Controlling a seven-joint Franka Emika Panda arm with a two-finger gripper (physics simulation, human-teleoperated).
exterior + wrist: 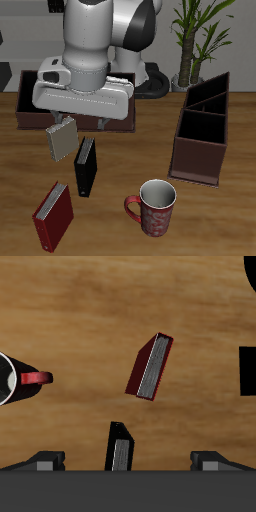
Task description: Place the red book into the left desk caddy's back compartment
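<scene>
Wooden tabletop (120, 170) holds the red book (53, 216) near its front edge, well clear of spread, empty fingers (40, 461).

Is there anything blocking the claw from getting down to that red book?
Nothing visible does. The red book stands in the open near the table's front edge. The black book stands nearby, farther back, apart from it. The gripper hangs above, holding nothing.

the robot arm (100, 30) is glossy white with black joints, its end effector (80, 95) pale grey.
</scene>
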